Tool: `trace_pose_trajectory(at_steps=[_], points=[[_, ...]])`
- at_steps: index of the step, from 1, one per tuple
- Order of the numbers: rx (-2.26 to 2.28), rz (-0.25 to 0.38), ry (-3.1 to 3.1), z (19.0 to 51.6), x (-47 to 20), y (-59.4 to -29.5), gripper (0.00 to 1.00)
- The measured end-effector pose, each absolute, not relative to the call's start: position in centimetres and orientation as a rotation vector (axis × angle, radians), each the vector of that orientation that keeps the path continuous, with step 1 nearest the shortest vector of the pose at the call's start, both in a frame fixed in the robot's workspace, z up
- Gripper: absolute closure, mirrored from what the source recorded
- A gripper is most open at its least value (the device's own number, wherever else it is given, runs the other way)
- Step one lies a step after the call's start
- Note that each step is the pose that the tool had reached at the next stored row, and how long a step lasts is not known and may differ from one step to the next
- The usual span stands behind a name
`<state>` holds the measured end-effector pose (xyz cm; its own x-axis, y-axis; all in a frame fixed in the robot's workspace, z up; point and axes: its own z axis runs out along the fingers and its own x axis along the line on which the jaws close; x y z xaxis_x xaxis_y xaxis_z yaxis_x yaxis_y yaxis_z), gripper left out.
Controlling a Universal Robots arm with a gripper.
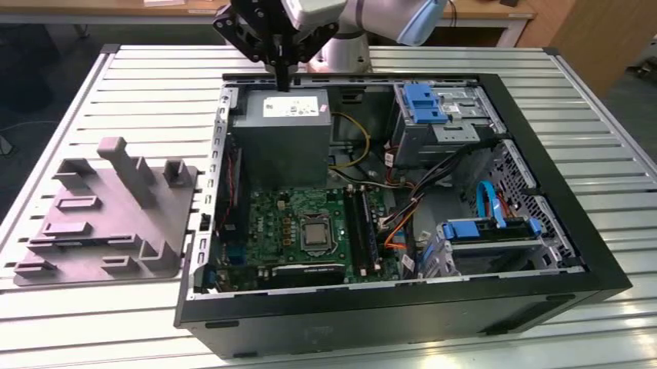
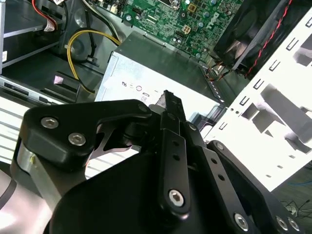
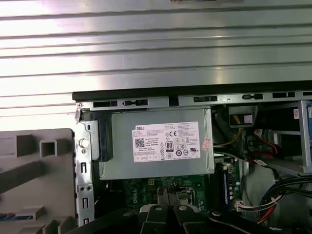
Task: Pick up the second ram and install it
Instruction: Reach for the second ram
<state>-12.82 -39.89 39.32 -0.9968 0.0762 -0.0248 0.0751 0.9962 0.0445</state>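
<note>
**Exterior view.** An open computer case (image 1: 390,317) lies on the slatted counter (image 1: 123,327). The hand (image 1: 282,81) hangs over the grey power supply (image 1: 279,131) at the case's far edge. Its fingers are pressed together and nothing is seen between them. On the motherboard (image 1: 292,223), two long dark strips (image 1: 359,223) stand side by side, toward the exterior view's right of the processor socket. Whether either strip is the second ram cannot be told. A grey fixture (image 1: 103,215) sits on the counter outside the case, at the exterior view's left.

**Second wrist view.** The hand (image 2: 170,100) has its fingers closed tip to tip above the power supply (image 2: 146,73).

**First wrist view.** The hand (image 3: 168,192) is narrow, near the power supply (image 3: 161,146).
</note>
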Motion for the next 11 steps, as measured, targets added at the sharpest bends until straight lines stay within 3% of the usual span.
trace_pose_trajectory(at_steps=[11], points=[[0.118,0.068,3.11,39.3,-14.2,-39.9,0.9]])
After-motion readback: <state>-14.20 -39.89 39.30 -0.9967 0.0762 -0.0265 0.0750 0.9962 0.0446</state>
